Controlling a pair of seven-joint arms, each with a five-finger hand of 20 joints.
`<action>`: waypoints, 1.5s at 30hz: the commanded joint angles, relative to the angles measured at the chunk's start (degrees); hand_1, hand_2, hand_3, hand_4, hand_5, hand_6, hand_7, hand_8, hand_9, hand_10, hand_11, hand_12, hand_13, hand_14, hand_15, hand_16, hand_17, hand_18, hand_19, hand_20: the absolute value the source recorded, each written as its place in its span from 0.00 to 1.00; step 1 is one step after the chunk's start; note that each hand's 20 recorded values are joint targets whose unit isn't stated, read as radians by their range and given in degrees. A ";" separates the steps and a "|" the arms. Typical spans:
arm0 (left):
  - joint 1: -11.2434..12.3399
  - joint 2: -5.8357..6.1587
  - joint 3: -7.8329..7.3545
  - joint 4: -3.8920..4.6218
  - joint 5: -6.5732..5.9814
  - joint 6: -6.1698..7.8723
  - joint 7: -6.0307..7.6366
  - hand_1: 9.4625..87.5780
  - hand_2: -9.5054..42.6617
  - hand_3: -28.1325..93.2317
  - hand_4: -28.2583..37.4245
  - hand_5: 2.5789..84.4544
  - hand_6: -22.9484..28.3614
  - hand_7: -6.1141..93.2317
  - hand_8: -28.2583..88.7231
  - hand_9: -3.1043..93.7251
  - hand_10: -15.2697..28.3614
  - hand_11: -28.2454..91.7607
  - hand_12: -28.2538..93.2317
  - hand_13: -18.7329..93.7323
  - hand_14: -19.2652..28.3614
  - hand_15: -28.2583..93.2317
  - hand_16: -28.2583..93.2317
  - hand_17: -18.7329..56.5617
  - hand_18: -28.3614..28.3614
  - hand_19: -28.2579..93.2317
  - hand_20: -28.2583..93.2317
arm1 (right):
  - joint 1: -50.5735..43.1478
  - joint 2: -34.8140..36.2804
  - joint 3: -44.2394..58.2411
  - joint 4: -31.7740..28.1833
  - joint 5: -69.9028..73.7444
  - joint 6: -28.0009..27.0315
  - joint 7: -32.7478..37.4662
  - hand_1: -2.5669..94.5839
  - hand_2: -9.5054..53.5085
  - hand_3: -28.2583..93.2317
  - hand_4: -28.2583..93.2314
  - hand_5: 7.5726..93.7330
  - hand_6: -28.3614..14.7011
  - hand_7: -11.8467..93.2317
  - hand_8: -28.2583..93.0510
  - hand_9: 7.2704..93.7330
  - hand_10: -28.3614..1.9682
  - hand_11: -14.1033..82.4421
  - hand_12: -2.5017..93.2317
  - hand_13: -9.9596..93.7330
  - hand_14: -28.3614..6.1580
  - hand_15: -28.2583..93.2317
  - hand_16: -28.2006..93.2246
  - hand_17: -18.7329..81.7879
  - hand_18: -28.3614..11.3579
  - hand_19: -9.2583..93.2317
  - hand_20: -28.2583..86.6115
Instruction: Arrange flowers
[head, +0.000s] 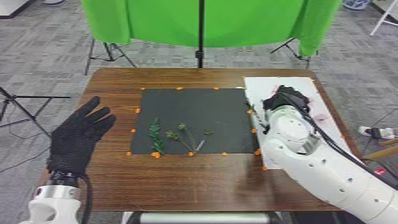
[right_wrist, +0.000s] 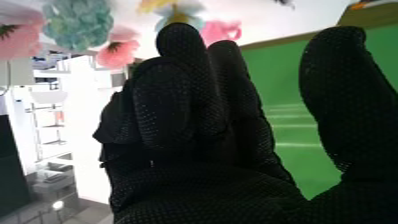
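The right hand (head: 286, 100) is sitting at the worktop's (head: 204, 185) two o'clock, thumb apart from fingers (right_wrist: 182, 55), a probably light, fragile pink flower (right_wrist: 116, 54) needing stem-holding.

leafy green sprig (head: 155, 135) lying beside thin budded stems (head: 190, 142) on dark mat (head: 182, 106); pink flowers (head: 322, 116) seemingly on white board (head: 258, 86)

3 pink flowers (right_wrist: 115, 56), 1 blue-green bloom (right_wrist: 78, 22), 1 leafy sprig (head: 155, 135)
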 joint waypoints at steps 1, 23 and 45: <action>0.62 -0.04 0.48 0.04 -0.81 0.47 0.47 0.21 0.29 0.90 0.10 0.45 0.65 0.20 0.16 0.41 0.83 0.45 0.32 0.41 0.99 0.66 0.16 0.14 0.95 0.69 0.29 | -0.03 -2.61 -0.86 1.59 0.32 -4.07 1.06 0.38 0.00 0.85 0.02 0.63 0.51 0.22 0.14 0.69 0.26 0.62 0.21 0.70 0.32 0.91 0.33 0.45 0.00 0.99 0.59; -0.08 -0.54 0.27 0.24 -2.39 -0.58 -0.29 0.21 0.29 0.90 0.11 0.46 0.66 0.20 0.16 0.41 0.83 0.45 0.32 0.41 0.99 0.66 0.16 0.14 0.96 0.69 0.29 | -0.45 -6.19 -11.75 8.52 -4.51 -12.43 0.91 0.53 0.00 0.76 0.00 0.88 0.58 0.25 0.25 0.83 0.45 0.63 0.23 0.74 0.38 0.91 0.35 0.48 0.00 1.00 0.62; 0.90 -1.19 -0.54 -0.28 -2.45 0.04 -0.70 0.21 0.29 0.90 0.11 0.47 0.66 0.20 0.16 0.42 0.83 0.45 0.32 0.41 0.99 0.66 0.16 0.14 0.96 0.70 0.29 | 5.27 2.62 -17.92 5.01 -16.87 17.60 3.34 0.59 0.00 0.84 0.00 1.00 0.60 0.33 0.31 0.99 0.61 0.60 0.30 0.84 0.49 0.90 0.39 0.55 0.02 1.00 0.73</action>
